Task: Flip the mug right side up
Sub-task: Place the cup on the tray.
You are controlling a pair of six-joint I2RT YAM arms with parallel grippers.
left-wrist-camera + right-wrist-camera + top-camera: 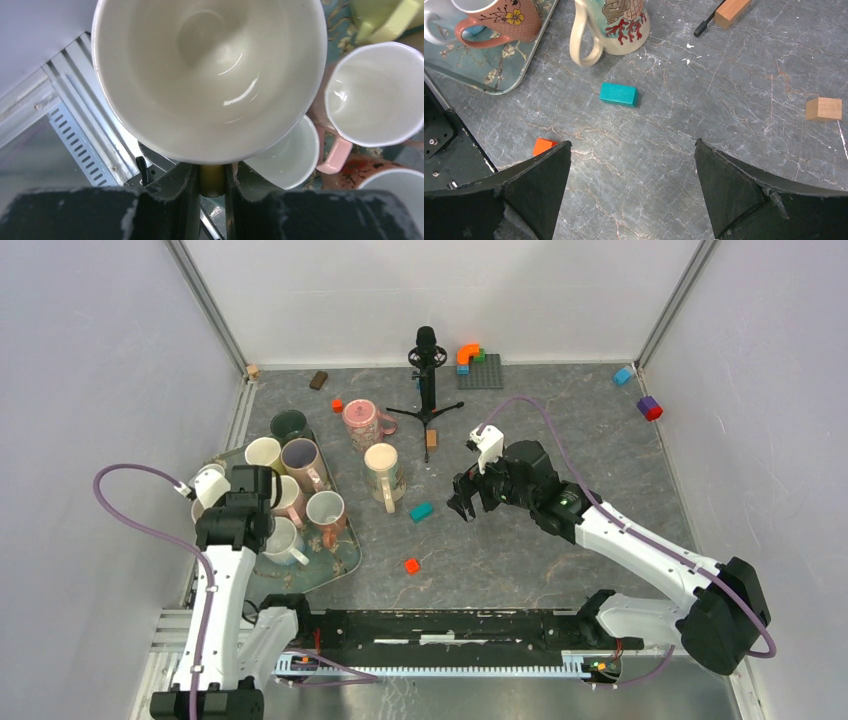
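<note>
The mug [210,75] is glossy white with a plain cream inside, and its mouth faces straight into the left wrist camera. The left gripper [212,186] is clamped tight on a yellowish bit just under the rim (probably the handle, can't really tell). It's held at the left edge of the tray [489,72], with the metal rail [75,120] on one side and the other mugs on the other.

In the top view you barely see that mug, since the left wrist covers it. What it does show is the whole tray, with six mugs standing mouth-up, among them a dark green mug [290,425] and a pink mug [290,500]. The tall coral-print mug [383,472] stands on the table just beside the tray.

The right wrist view shows the right gripper [631,150] with its jaws spread wide and nothing in them, above a teal block [619,94] and an orange block [544,146].
</note>
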